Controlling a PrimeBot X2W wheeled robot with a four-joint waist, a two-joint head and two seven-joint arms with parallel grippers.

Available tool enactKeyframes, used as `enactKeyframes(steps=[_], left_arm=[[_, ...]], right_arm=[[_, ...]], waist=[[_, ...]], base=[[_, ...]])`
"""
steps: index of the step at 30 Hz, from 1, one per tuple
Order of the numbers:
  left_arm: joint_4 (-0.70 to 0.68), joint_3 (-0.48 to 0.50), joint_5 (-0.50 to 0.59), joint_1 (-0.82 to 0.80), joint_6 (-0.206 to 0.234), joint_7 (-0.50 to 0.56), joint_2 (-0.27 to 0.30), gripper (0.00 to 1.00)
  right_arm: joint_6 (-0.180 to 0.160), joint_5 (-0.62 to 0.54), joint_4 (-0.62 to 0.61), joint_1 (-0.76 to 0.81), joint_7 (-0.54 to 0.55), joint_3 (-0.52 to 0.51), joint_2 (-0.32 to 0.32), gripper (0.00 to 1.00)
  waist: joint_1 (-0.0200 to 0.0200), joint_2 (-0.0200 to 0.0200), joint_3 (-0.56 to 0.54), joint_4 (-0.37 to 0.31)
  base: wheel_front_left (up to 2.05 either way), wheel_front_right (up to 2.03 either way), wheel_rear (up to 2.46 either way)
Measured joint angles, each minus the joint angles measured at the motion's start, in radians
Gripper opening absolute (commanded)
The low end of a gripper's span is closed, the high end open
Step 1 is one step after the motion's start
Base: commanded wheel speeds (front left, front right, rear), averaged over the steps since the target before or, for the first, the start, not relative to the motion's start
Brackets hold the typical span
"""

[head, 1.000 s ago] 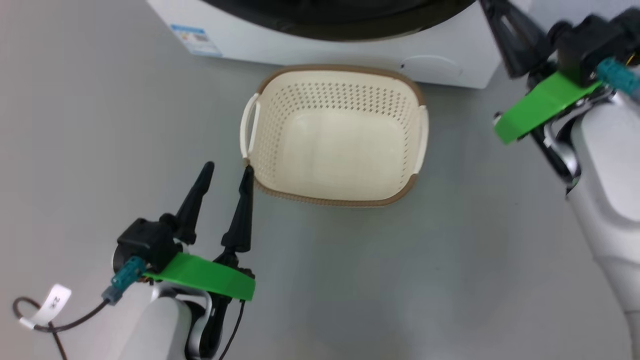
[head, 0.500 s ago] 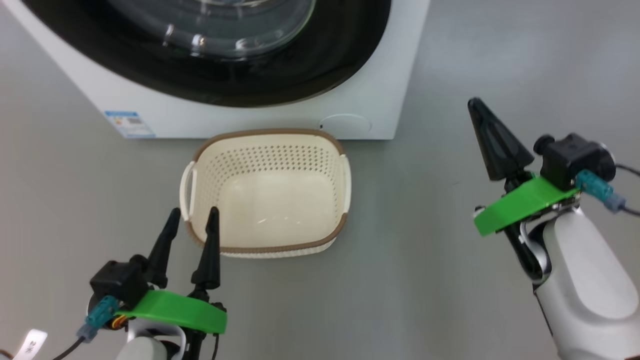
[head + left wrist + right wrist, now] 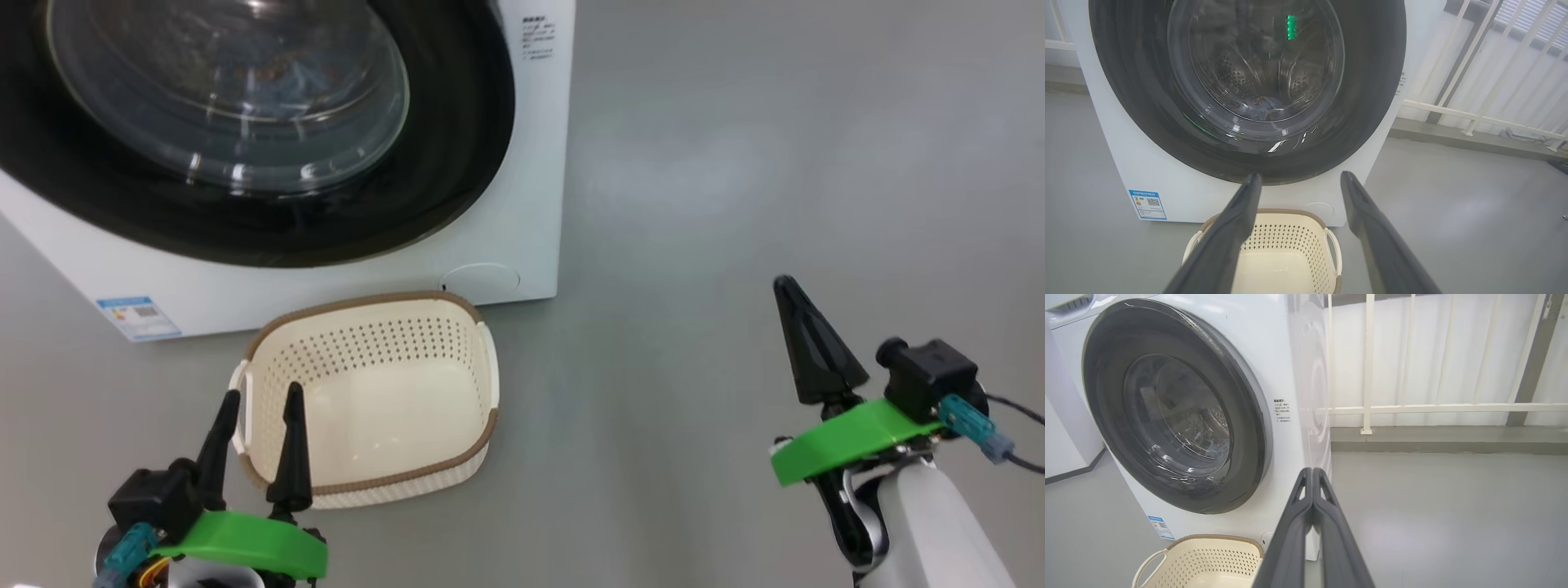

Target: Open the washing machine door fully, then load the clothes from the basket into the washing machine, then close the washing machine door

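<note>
Since a second ago the head camera has risen: washing machine door (image 3: 245, 122) shut, basket (image 3: 359, 304) on floor (image 3: 735, 163) before it, left pincer (image 3: 261, 394) spread, right pincer (image 3: 785, 286) closed. Left wrist: clothes (image 3: 1263, 103) lie behind the door. Right wrist: fingers (image 3: 1295, 526) meet.

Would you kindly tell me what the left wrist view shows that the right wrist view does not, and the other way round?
Left wrist view: the open left pincer, and the washing machine door faced head-on, with what looks like bluish fabric low behind its glass. Right wrist view: the shut right pincer and the white side panel of the washing machine. Both: that door, shut, the cream basket, the blue label and a white railing.
</note>
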Motion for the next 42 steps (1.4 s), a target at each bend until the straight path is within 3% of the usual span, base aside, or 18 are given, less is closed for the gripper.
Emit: enactKeyframes(steps=[8,16,17,18,42], left_arm=[[-0.003,0.005,0.002,0.037,0.000,0.000,0.000,1.00],[-0.008,-0.003,0.002,0.059,0.000,0.000,-0.001,1.00],[-0.008,-0.004,0.002,0.060,0.000,0.000,-0.001,1.00],[-0.008,-0.004,0.002,0.061,0.000,0.000,0.000,1.00],[-0.001,0.004,0.009,0.070,0.000,0.000,0.000,1.00]], right_arm=[[0.000,-0.007,-0.011,0.106,0.001,-0.103,0.041,0.00],[0.000,-0.028,-0.016,0.167,0.001,-0.138,0.049,0.00],[0.000,-0.029,-0.016,0.174,0.001,-0.141,0.050,0.38],[0.000,-0.030,-0.016,0.177,0.001,-0.145,0.051,0.99],[0.000,-0.022,-0.023,0.178,0.001,-0.145,0.052,1.00]], waist=[[0.0000,0.0000,-0.057,-0.041],[0.0000,0.0000,-0.084,-0.055],[0.0000,0.0000,-0.085,-0.054],[0.0000,0.0000,-0.086,-0.053],[0.0000,0.0000,-0.090,-0.037]], base=[[0.00,0.00,0.00],[0.00,0.00,0.00],[0.00,0.00,0.00],[0.00,0.00,0.00],[0.00,0.00,0.00]])
